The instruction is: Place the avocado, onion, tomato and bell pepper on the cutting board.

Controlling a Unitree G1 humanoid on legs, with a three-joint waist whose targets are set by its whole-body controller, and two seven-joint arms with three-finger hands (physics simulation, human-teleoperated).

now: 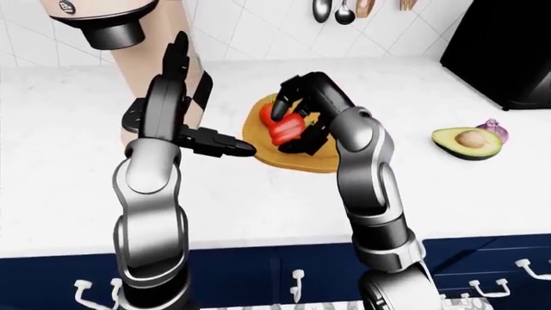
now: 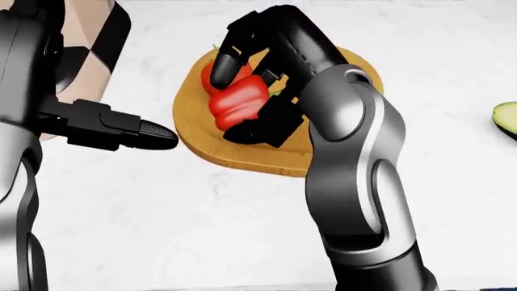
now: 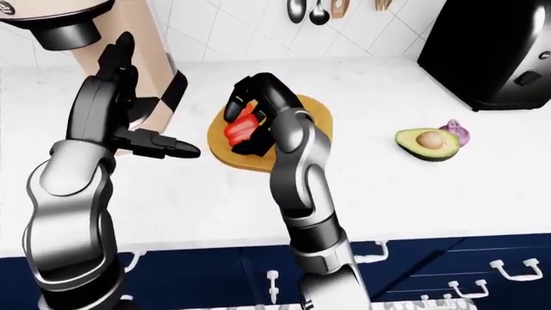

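My right hand (image 2: 242, 97) is shut on the red bell pepper (image 2: 237, 102), held over the left part of the wooden cutting board (image 2: 331, 145). A tomato (image 2: 211, 74) lies on the board just behind the pepper, mostly hidden by it and my fingers. The halved avocado (image 1: 467, 141) rests on the white counter at the right, with the purple onion (image 1: 493, 129) peeking out behind it. To the left of the board, my left hand (image 2: 141, 134) hovers with fingers stretched out and nothing in it.
A tall beige and black appliance (image 1: 142, 71) stands left of the board, behind my left arm. A black appliance (image 3: 495, 51) occupies the counter's right top corner. Utensils (image 1: 331, 10) hang on the tiled wall. Dark blue cabinets (image 1: 482, 271) run below the counter edge.
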